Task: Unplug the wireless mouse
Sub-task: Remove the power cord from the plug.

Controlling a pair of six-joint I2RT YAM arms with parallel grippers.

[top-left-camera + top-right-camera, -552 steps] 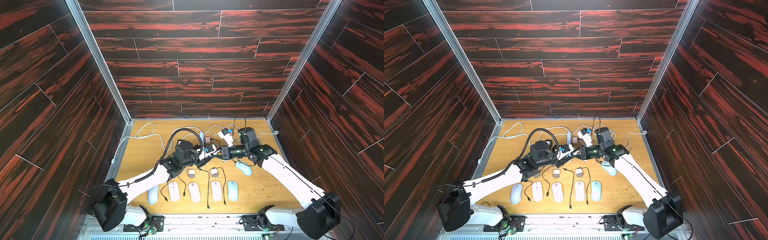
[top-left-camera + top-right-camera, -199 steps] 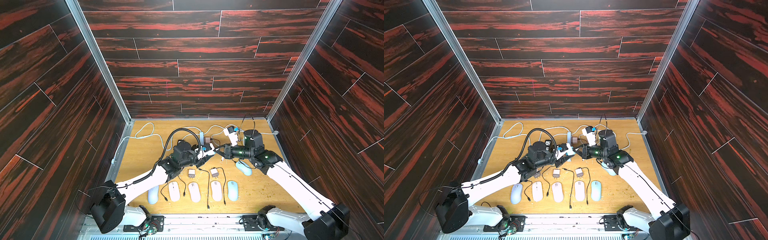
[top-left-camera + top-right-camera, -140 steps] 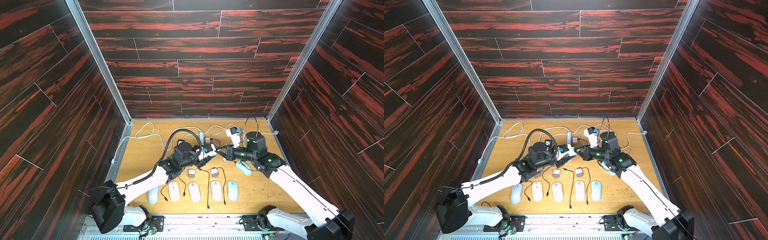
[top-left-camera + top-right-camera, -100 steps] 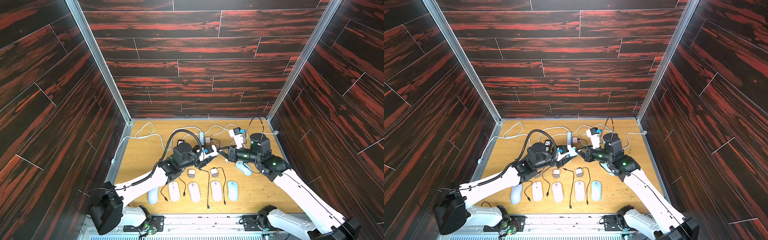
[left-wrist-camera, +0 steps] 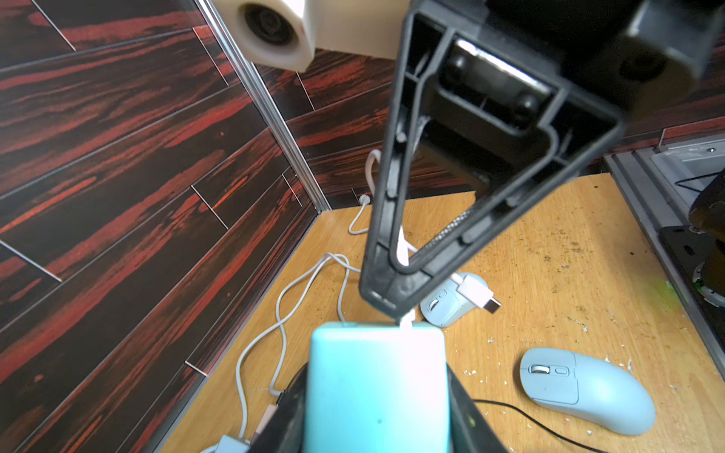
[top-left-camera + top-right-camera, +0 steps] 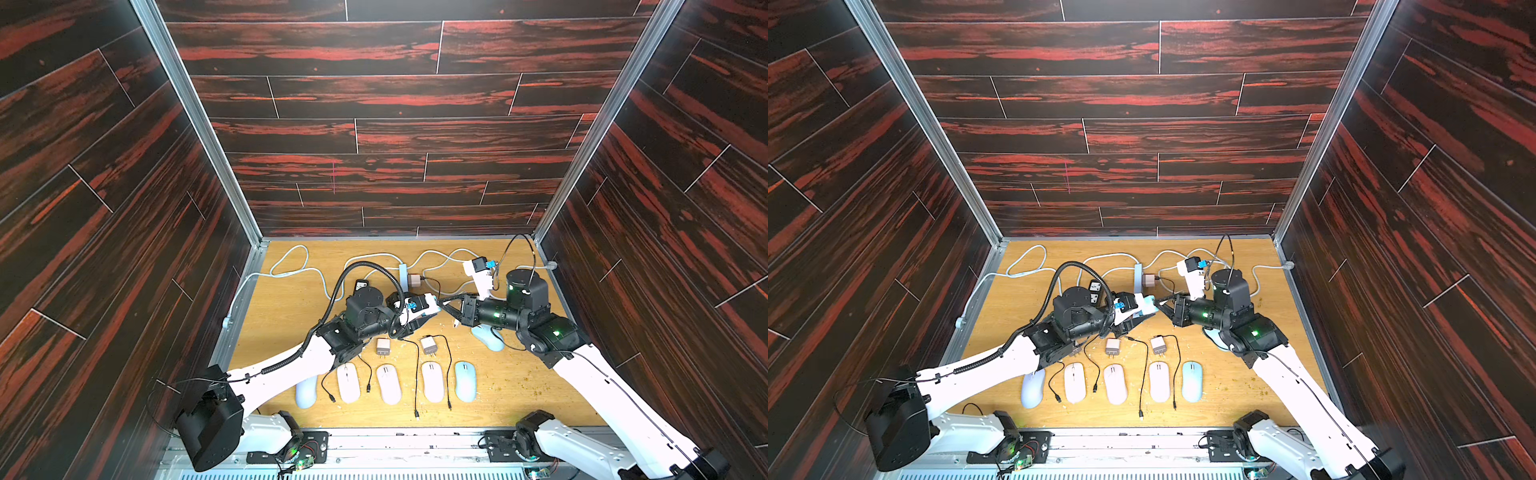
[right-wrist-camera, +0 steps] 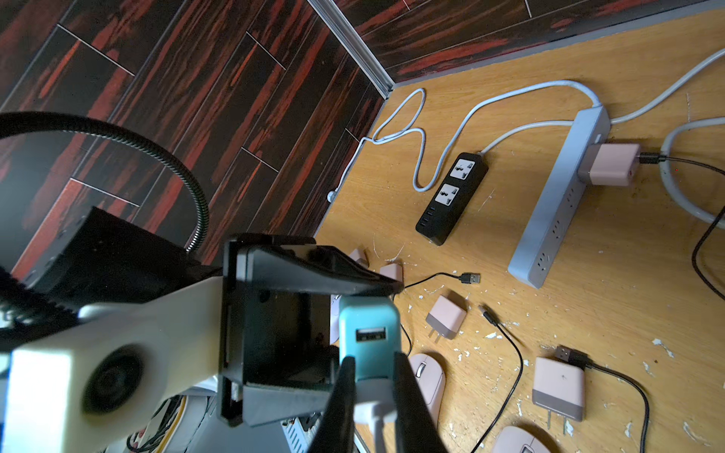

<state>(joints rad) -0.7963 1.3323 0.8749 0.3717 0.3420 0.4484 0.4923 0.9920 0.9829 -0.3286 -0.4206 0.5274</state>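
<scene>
The left end effector [image 5: 376,368] pinches a light blue plastic charger block [image 5: 376,412]. The right end effector [image 7: 372,364] pinches a small white plug [image 7: 372,412], which might slip.

Pale-blue mouse [image 6: 484,340] lying flat; white plug [image 7: 374,410] just outside teal charger [image 7: 368,337], port empty.
</scene>
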